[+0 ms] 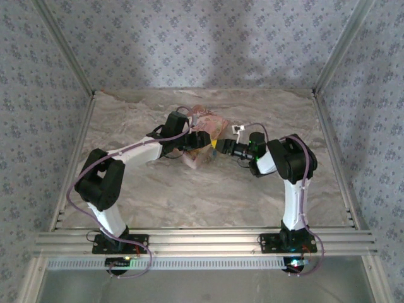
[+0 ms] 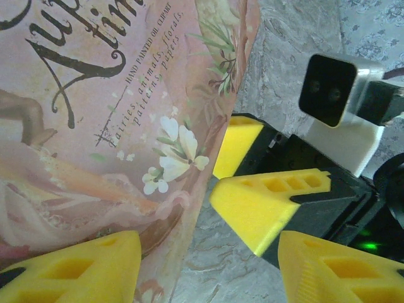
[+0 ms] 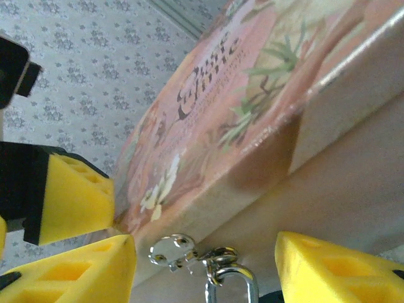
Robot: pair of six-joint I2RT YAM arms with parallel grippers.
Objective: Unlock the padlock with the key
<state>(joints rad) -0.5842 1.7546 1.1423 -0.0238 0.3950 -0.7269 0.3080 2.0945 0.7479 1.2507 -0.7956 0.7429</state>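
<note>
By pink box (image 3: 221,107): key (image 3: 170,250) btw R gripper (image 3: 205,255) fingers (image 3: 69,278)

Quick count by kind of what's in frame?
Arms: 2 (left arm, right arm)
Tools: 2 (left tool, right tool), both open
Box: 1
Key: 1
Metal loop beside key, maybe the padlock's shackle: 1
Total: 7

In the left wrist view the lid of the pink box (image 2: 82,189) carries small capitals reading "HAND PAINTED OIL CLIPART". Just below them a slanted script line reads "fairies, animals, florals, patterns, papers". Toward 11 o'clock, large dark script is cut off at the edge, showing "tim". In the right wrist view its lettering is too blurred to read.
</note>
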